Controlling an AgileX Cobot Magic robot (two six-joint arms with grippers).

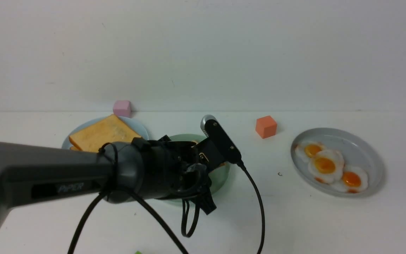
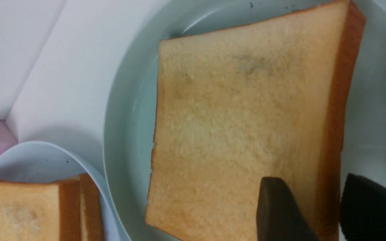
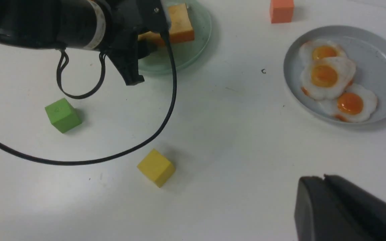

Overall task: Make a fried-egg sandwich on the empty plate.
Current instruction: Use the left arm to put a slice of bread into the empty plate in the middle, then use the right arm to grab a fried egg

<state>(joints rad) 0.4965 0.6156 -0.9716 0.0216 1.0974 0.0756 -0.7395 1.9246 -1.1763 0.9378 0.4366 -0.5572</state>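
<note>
barely begun: one square golden-brown toy toast slice (image 2: 240, 127) in the round pale mint-green plastic plate (image 2: 126, 110), mid-table, just right of the round light-blue plate (image 1: 140, 129) with its stack of spare toast (image 1: 104, 134). left gripper (image 2: 313, 184) opening at that slice's crust edge, one finger on the face, the other outside the crust; letting go. right gripper (image 3: 325, 182) at the near right, fingers pressed together on nothing. left to do: finish releasing, then one of three flat white toy fried eggs (image 1: 324, 164) from the round grey plate (image 1: 372, 155) at the right, then a second slice on top. release shown only by the left wrist view; hidden in front behind the black wrist (image 1: 160, 169). small green cube (image 3: 62, 114) and small yellow cube (image 3: 156, 167), near side, shown only by the right wrist view.
</note>
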